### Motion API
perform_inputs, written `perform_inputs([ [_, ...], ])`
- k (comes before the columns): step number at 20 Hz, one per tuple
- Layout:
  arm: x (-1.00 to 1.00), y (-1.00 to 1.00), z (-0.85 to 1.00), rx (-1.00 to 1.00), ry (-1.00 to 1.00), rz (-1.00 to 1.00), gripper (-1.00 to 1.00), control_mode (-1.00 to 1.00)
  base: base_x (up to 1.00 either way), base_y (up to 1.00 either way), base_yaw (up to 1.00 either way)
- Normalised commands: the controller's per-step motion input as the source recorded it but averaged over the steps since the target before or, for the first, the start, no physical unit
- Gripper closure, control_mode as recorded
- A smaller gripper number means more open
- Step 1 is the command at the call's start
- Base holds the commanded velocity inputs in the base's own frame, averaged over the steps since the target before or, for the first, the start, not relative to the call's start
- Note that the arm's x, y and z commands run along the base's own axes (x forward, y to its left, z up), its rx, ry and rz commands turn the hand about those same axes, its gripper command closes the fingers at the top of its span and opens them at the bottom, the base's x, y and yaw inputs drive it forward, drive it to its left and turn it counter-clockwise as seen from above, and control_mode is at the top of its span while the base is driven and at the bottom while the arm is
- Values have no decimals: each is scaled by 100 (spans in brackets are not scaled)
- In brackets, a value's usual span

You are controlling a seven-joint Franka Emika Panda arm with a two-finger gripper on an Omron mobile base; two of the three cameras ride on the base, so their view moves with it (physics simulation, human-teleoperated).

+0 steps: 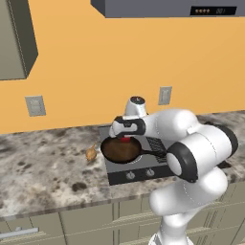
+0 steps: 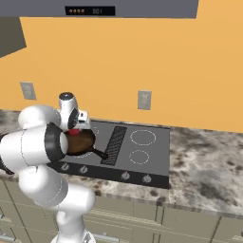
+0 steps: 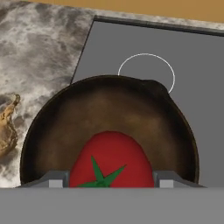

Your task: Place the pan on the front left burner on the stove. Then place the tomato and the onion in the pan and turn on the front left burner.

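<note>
The dark round pan (image 1: 118, 151) (image 2: 81, 142) (image 3: 109, 111) sits on the black stove (image 1: 141, 168) (image 2: 154, 154) (image 3: 197, 65) at its front left, covering the front left burner. Its handle points toward the ribbed grille. My gripper (image 1: 125, 137) (image 3: 111, 181) hangs just over the pan, shut on the red tomato (image 1: 125, 139) (image 2: 73, 132) (image 3: 109, 159), whose green stem faces the hand camera. The tomato is above the pan's near half. The tan onion (image 1: 91, 153) (image 3: 6, 127) lies on the speckled counter, just left of the stove.
A white ring (image 3: 146, 70) is printed on the glass behind the pan. Grey knobs (image 1: 130, 175) (image 2: 125, 175) line the stove's front edge. The grille (image 2: 115, 141) runs down the middle, with two rings (image 2: 142, 137) to its right. Orange wall behind, hood above.
</note>
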Motion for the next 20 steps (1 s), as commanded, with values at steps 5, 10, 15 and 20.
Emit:
perform_inputs([
  [5,0,0,-32,0,-7,0,100,-100,0,0,0],
  [10,0,0,-29,0,-6,0,100,-100,0,0,0],
  [15,0,0,-13,0,-4,0,100,-100,0,0,0],
  [20,0,0,0,0,0,0,100,-100,0,0,0],
])
